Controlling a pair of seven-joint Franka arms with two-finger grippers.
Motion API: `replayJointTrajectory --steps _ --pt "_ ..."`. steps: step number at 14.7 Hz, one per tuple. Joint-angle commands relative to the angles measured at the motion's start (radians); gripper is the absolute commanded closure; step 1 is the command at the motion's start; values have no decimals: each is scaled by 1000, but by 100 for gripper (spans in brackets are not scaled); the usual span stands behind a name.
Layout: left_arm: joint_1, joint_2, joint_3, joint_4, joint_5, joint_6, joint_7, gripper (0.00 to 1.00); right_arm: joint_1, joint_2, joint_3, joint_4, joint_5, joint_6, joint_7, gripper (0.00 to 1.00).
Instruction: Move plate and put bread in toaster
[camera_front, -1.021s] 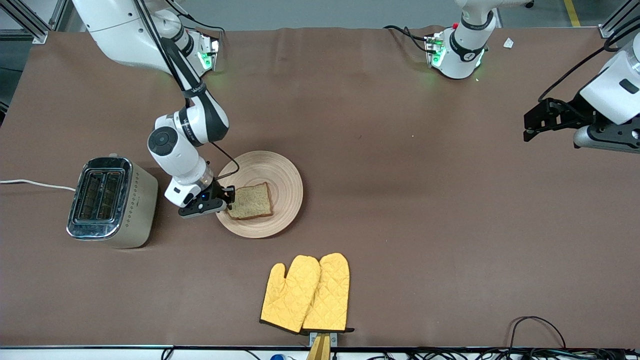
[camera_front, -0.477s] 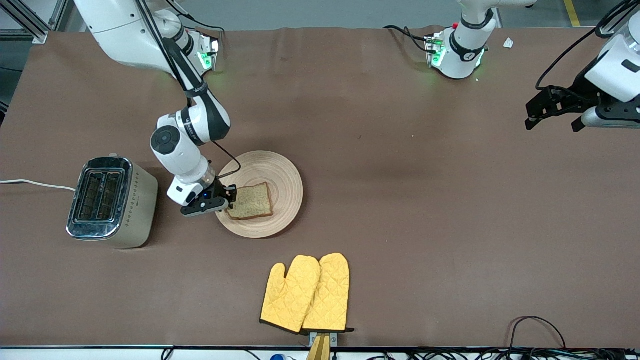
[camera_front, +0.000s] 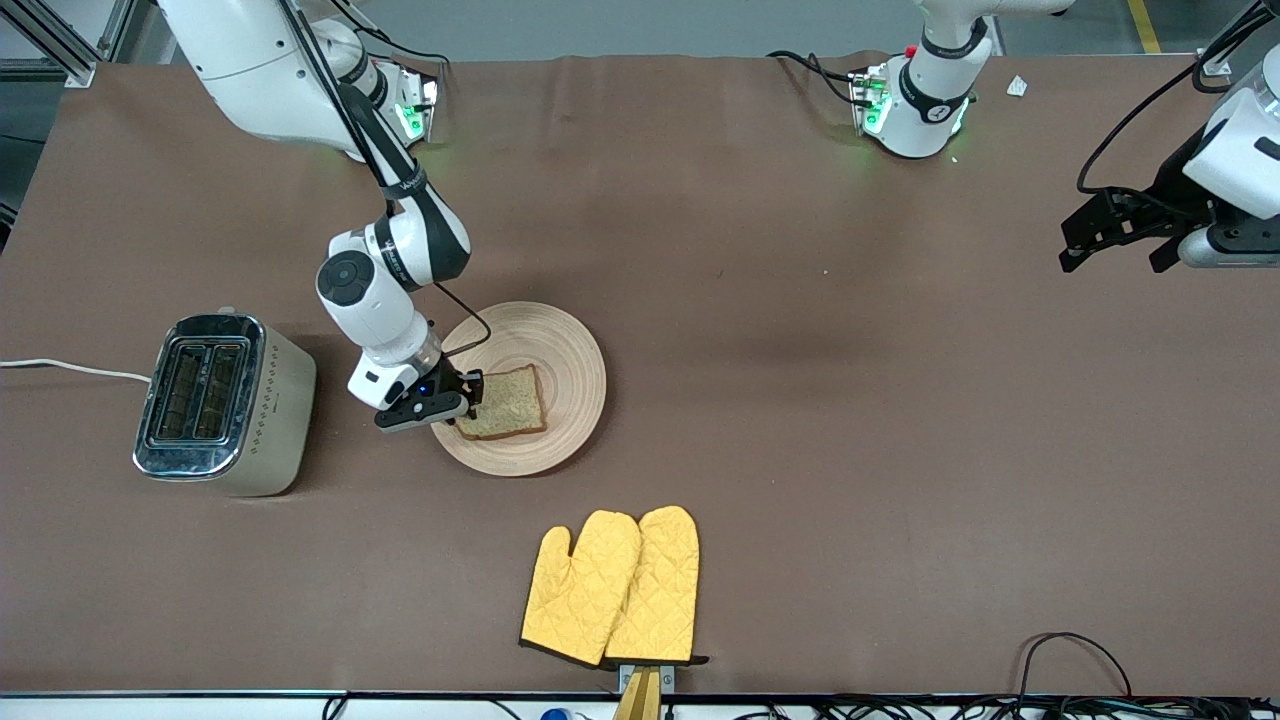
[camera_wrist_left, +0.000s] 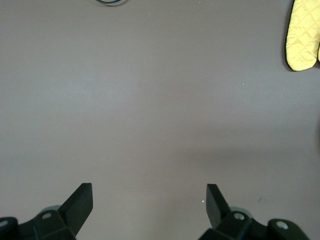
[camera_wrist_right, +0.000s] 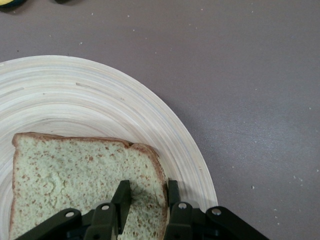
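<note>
The bread (camera_front: 512, 400) lies on the wooden plate (camera_front: 562, 350) near the table's middle. My right gripper (camera_front: 473, 396) is low at the plate's rim on the toaster's side, and its fingers are part open around the bread's crust edge. In the right wrist view the gripper (camera_wrist_right: 147, 194) straddles that edge of the bread (camera_wrist_right: 65, 170) over the plate (camera_wrist_right: 100, 100). The toaster (camera_front: 215, 400) stands beside the plate toward the right arm's end, both slots empty. My left gripper (camera_front: 1108, 262) waits open and empty in the air over the left arm's end, over bare table in its wrist view (camera_wrist_left: 149, 192).
A pair of yellow oven mitts (camera_front: 612, 588) lies nearer the front camera than the plate, and a mitt tip shows in the left wrist view (camera_wrist_left: 302, 35). The toaster's white cord (camera_front: 70, 368) runs off the right arm's end. Cables hang at the front edge.
My right gripper has shifted slightly at the bread's edge and stayed part open there. My left gripper has drifted a little farther toward its end of the table.
</note>
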Motion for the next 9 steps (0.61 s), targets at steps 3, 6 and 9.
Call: replayJointTrajectory --steps 3,6,9 --pt "-24 0 -6 22 -6 14 -4 0 -4 -5 2 -20 -3 21 -8 63" --pt "-29 6 -6 28 -5 14 2 0 -5 -5 2 -37 -3 52 -8 69" --pt "-24 7 -5 25 -8 14 8 0 -8 -4 2 -57 -3 95 -27 85"
